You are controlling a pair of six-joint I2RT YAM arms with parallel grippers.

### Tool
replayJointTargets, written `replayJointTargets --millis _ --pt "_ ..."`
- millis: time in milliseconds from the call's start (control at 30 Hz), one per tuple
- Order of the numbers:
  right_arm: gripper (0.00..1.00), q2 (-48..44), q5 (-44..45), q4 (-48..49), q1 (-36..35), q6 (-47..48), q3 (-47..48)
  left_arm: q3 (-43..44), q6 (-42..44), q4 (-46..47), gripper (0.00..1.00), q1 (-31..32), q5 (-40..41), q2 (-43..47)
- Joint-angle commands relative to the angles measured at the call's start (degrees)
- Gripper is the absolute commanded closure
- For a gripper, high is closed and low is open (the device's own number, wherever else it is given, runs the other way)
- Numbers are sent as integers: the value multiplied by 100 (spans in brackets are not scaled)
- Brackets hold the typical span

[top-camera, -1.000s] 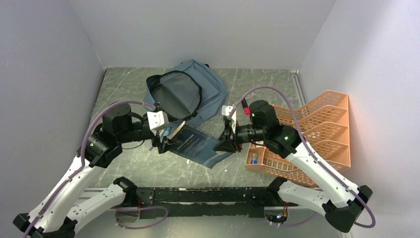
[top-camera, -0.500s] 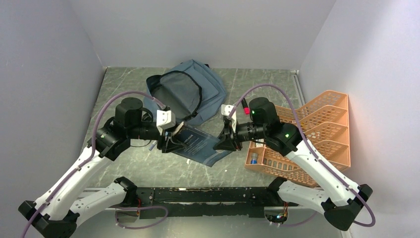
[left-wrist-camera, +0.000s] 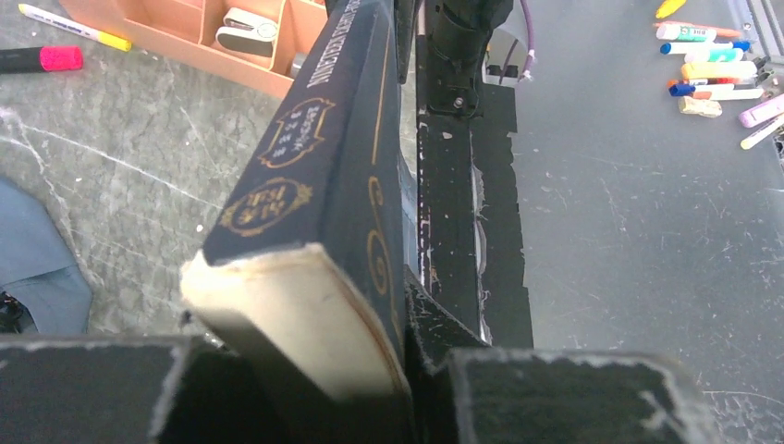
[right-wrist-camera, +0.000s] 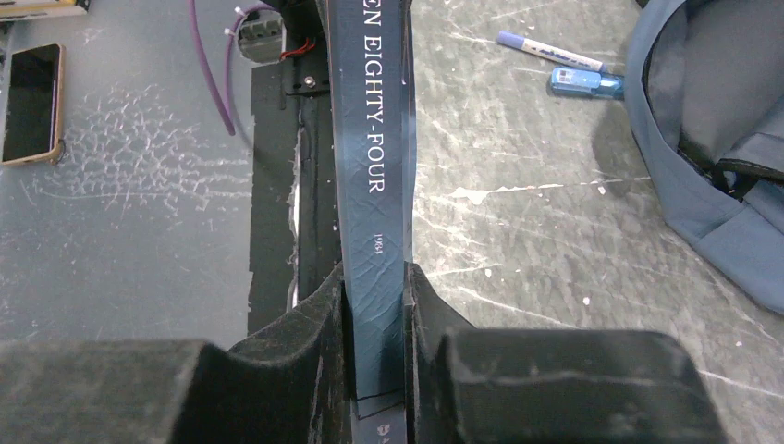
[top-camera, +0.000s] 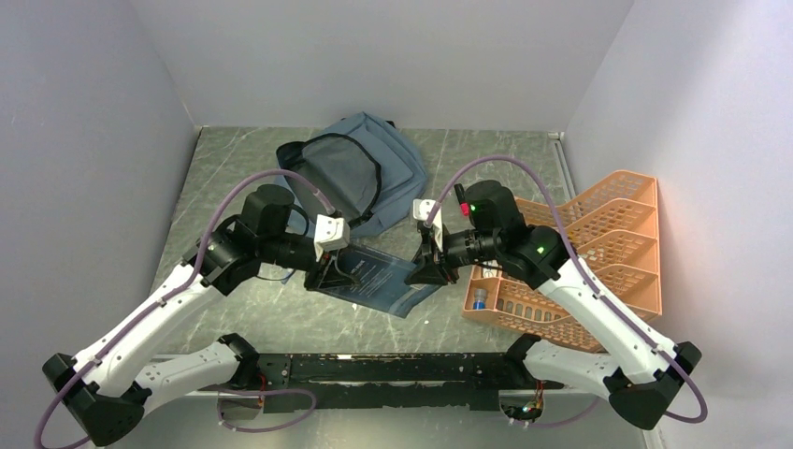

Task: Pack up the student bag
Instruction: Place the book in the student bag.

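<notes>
A dark blue book (top-camera: 379, 278) is held level above the table between both grippers. My left gripper (top-camera: 329, 273) is shut on its left end; in the left wrist view the cream page edge and gold-stamped cover (left-wrist-camera: 319, 185) sit between the jaws of that gripper (left-wrist-camera: 314, 347). My right gripper (top-camera: 423, 271) is shut on the other end, its fingers (right-wrist-camera: 374, 305) pinching the spine (right-wrist-camera: 372, 139). The student bag (top-camera: 360, 173), slate blue with a black zip, lies open behind the book and also shows in the right wrist view (right-wrist-camera: 712, 139).
An orange mesh tray organiser (top-camera: 598, 253) stands at the right with a blue-capped item (top-camera: 479, 299) in its front section. A pen (right-wrist-camera: 545, 51) and a blue item (right-wrist-camera: 582, 83) lie on the table. A black rail (top-camera: 374, 369) runs along the near edge.
My left arm has swung right toward the book and its jaws have closed from wide open onto the book's left end. The right gripper has kept its hold and barely moved.
</notes>
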State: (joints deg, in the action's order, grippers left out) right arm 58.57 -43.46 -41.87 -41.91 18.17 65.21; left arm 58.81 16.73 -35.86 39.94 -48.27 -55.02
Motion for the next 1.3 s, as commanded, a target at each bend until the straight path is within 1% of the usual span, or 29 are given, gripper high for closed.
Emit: replayJointTargets --millis 0,33,67,100,200,267,333,367,433,467,533,600,633,667,733,767,833,867,900,967,1100,1167,1267 --pt "100 -122 107 353 16 39 346 230 153 -79 88 101 -284 37" --pt "100 -140 144 342 16 45 362 228 157 -87 94 109 -301 36" --pt "99 -162 193 355 13 37 375 228 160 -88 95 115 -302 43" --pt "96 -191 240 378 15 19 374 239 186 -98 95 123 -293 51" --pt "76 -318 433 593 15 -137 272 353 61 -89 95 122 29 47" --pt "66 -440 630 763 16 -250 174 387 -113 56 95 130 360 66" --pt "46 -612 908 966 12 -378 72 312 -394 330 95 127 665 114" --pt "40 -702 1037 1073 16 -437 18 246 -579 502 95 128 868 164" --pt "34 -872 1371 1287 9 -554 -80 108 -880 759 95 127 1369 250" --pt "32 -965 1620 1393 12 -619 -126 69 -1027 857 95 128 1670 281" --pt "31 -1140 2514 1637 16 -806 -220 35 -1296 1012 95 127 2287 335" --pt "31 -1299 3911 2030 22 -1088 -335 109 -1719 1142 95 110 3177 333" --pt "30 -1360 4771 2175 16 -1221 -396 193 -2002 1176 95 98 3663 304" --pt "30 -1394 5317 2310 11 -1335 -444 278 -2206 1204 95 80 4083 261" --pt "30 -1358 6020 2454 18 -1538 -494 428 -2632 1238 95 28 4885 151" --pt "30 -1281 6310 2473 24 -1653 -500 552 -2861 1172 95 -2 5421 56" --pt "30 -975 6937 2375 23 -2054 -457 986 -3609 494 95 -60 6900 -236" --pt "30 -764 7167 2278 19 -2247 -407 1163 -3876 156 95 -86 7381 -323" --pt "29 -562 7243 2216 18 -2365 -331 1237 -4058 -52 95 -91 7751 -343" --pt "28 -144 7171 2139 20 -2572 -193 1220 -4294 -108 95 -123 8218 -194" --pt "25 763 6499 1984 22 -2528 265 1360 -4570 -545 95 -171 9150 37" --pt "22 1337 6004 1991 15 -2354 514 1451 -4668 -827 95 -184 9424 62" --pt "18 2062 5271 2208 -27 -2047 826 1451 -4843 -1075 95 -178 9526 158"
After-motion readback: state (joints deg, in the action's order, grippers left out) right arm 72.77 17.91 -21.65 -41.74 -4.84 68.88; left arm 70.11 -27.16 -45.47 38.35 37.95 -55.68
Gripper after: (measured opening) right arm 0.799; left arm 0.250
